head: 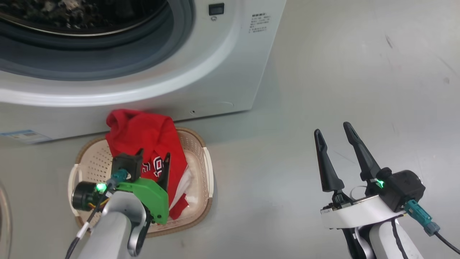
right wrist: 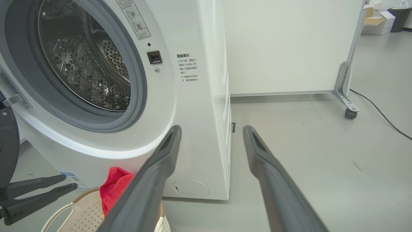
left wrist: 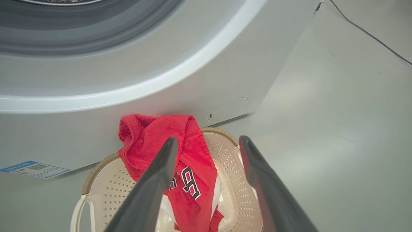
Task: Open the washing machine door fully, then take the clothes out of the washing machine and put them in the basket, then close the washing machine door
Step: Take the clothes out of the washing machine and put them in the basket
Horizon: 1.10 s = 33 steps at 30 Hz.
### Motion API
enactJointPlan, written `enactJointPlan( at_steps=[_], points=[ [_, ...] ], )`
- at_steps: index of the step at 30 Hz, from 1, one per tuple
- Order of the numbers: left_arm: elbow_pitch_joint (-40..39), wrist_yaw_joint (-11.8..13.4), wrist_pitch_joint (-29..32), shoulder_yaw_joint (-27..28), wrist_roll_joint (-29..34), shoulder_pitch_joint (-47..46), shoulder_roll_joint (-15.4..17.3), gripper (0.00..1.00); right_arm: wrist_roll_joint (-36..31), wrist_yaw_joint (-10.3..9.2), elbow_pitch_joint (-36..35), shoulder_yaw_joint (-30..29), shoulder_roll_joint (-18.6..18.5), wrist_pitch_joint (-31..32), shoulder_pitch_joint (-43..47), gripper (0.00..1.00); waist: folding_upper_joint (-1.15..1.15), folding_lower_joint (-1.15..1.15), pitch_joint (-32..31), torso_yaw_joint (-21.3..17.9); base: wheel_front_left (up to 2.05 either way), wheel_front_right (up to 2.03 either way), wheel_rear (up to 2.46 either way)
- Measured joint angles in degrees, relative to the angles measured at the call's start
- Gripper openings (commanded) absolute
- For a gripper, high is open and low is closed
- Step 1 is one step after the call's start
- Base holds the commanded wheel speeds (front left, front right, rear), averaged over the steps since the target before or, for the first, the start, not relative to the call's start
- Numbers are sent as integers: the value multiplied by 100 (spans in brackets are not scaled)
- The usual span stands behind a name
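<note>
Wheeled partition (right wrist: 289, 45) (cable (right wrist: 383, 115) beside) stands beyond the washing machine (right wrist: 193, 112)

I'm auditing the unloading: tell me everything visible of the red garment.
The red fabric jersey, with white trim and black-edged white lettering, lies crumpled in the cream perforated plastic basket. Its upper end bunches over the basket's brown rim, close to the white washing machine's front. The left gripper hangs above it, fingers open.

1. Grey floor (head: 323, 90), smooth, with a few faint scuffs.
2. White partition panel (right wrist: 289, 45) standing upright on the floor.
3. Metal bracket (right wrist: 341, 80) at its lower corner, ending in a small caster wheel (right wrist: 350, 113).
4. Black cable (right wrist: 383, 116) lying across the floor near the caster.
5. Cardboard box (right wrist: 378, 23) far back, just beside a dark bin (right wrist: 400, 17).
</note>
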Motion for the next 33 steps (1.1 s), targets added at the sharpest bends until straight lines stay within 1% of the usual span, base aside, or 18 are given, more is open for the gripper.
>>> enactJointPlan(
  at_steps=[7,11,21,30,33],
  points=[
    [468,-13,146,204,0,-596,86,100,225,21,-116,120,-1,0,-233,100,0,0,562,-202,0,0,0],
    [668,-3,202,314,1,-936,212,100,270,22,-183,127,-2,-1,-363,100,0,0,882,-324,0,0,0],
    [1049,31,252,503,1,-1913,310,100,341,24,-355,101,-2,-1,-772,100,0,1,1705,-571,0,0,0],
    [1607,49,105,649,-2,-2315,399,100,438,25,-335,68,-3,-1,-1071,100,0,1,2272,-692,0,0,0],
    [1749,108,67,698,-2,-2423,452,100,441,25,-327,71,-3,-1,-1094,100,0,1,2369,-714,0,0,0]
  ],
)
